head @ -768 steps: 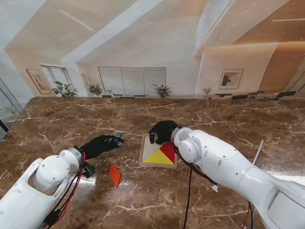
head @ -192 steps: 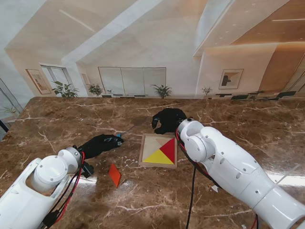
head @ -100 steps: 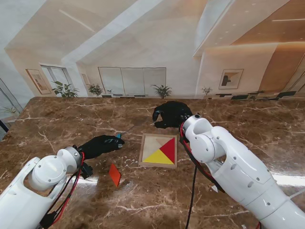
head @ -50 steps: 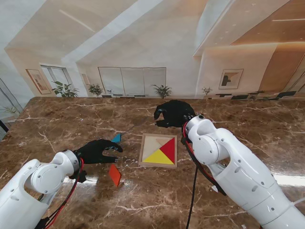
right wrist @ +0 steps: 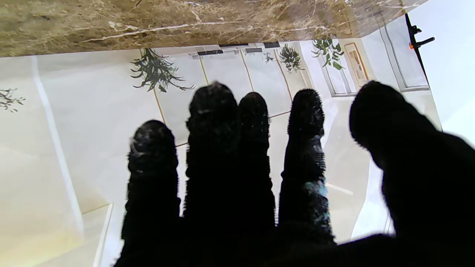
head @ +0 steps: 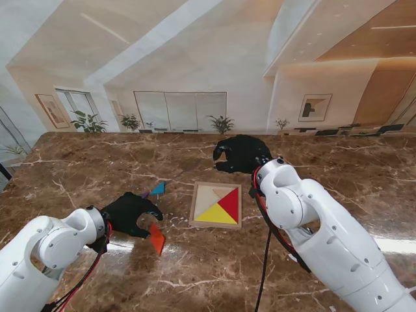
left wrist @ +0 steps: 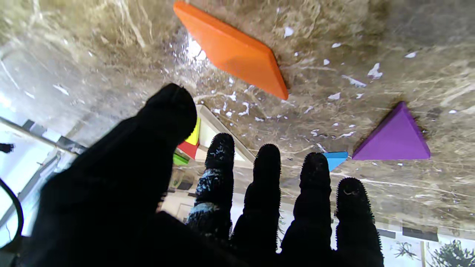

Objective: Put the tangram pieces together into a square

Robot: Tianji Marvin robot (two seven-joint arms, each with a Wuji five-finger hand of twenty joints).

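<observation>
The wooden tray point(head: 206, 194) lies mid-table and holds a yellow triangle point(head: 214, 214) and a red triangle point(head: 230, 203). To its left, an orange parallelogram point(head: 156, 238) lies flat nearer to me, with a small blue piece point(head: 158, 188) and a purple triangle point(head: 144, 194) farther off. My left hand point(head: 133, 213) hovers open just beside the orange piece, holding nothing. The left wrist view shows the orange parallelogram point(left wrist: 233, 52), the purple triangle point(left wrist: 393, 137), the blue piece point(left wrist: 336, 158) and my spread fingers point(left wrist: 219, 174). My right hand point(head: 242, 153) is open beyond the tray's far edge, fingers point(right wrist: 215, 148) spread.
The brown marble table point(head: 312, 175) stretches wide on every side. A green sliver point(left wrist: 180, 159) shows by the tray's corner in the left wrist view. My right forearm point(head: 305, 221) passes just right of the tray. A backdrop wall stands at the table's far edge.
My left hand drew back toward me from the blue piece, uncovering the blue and purple pieces, and now sits by the orange one. My right hand rose well above the table.
</observation>
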